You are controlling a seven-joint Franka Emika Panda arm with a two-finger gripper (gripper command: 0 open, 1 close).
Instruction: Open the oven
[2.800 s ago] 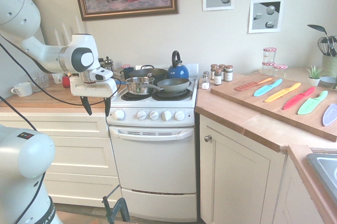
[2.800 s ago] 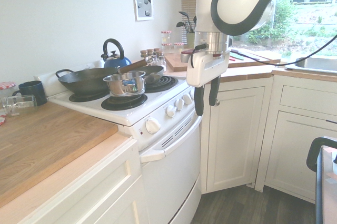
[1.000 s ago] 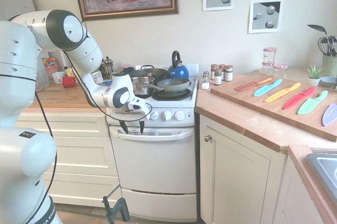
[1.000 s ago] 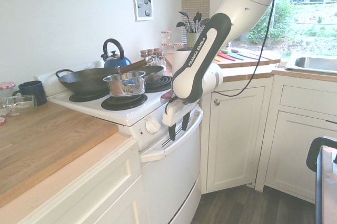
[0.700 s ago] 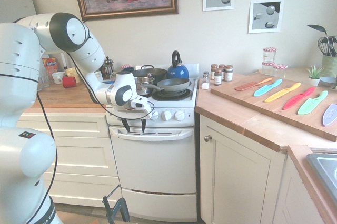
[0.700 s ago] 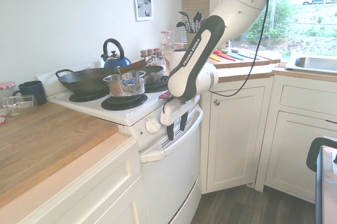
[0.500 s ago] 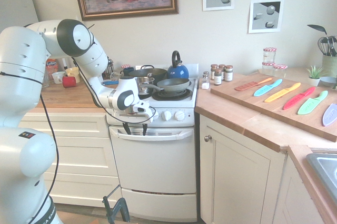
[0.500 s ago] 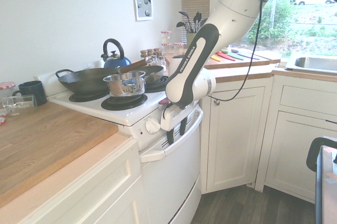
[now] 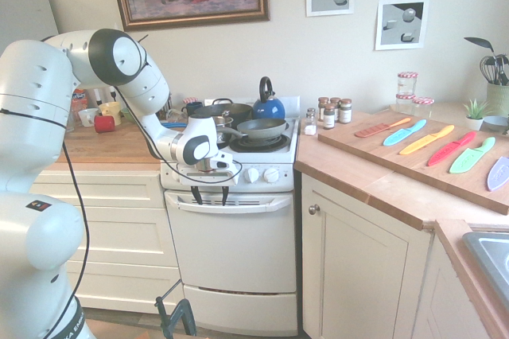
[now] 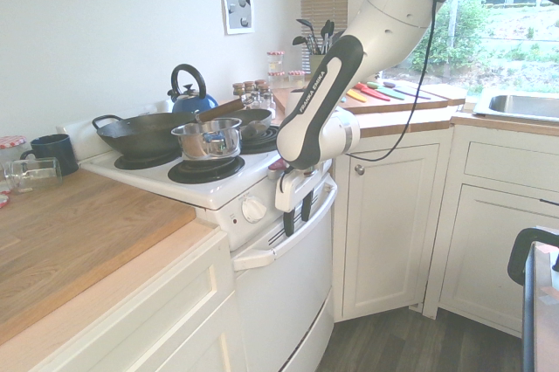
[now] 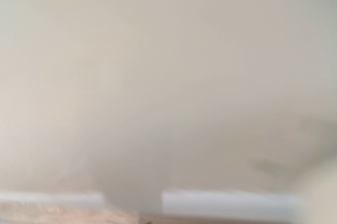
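The oven (image 9: 231, 251) is a narrow white stove between cream cabinets, and its drop-down door (image 10: 281, 289) is closed. Its vented handle (image 9: 246, 202) runs under a row of white knobs (image 9: 242, 174). My gripper (image 9: 209, 194) points straight down at the left part of that handle, open, its two dark fingers apart with nothing between them. In the second exterior view the gripper (image 10: 297, 213) hangs just in front of the knob panel, its fingertips level with the handle (image 10: 293, 237). The wrist view is only a blurred cream surface (image 11: 168, 77).
A steel saucepan (image 9: 208, 126), dark pans (image 9: 261, 127) and a blue kettle (image 9: 269, 105) stand on the cooktop. Cream drawers (image 9: 103, 227) flank the oven on the left, a cabinet door with a round knob (image 9: 313, 209) on the right. Coloured knives (image 9: 429, 144) lie on a board.
The arm came down from above the left counter to the oven front. Over the last half second the gripper slid a little to the right at the handle.
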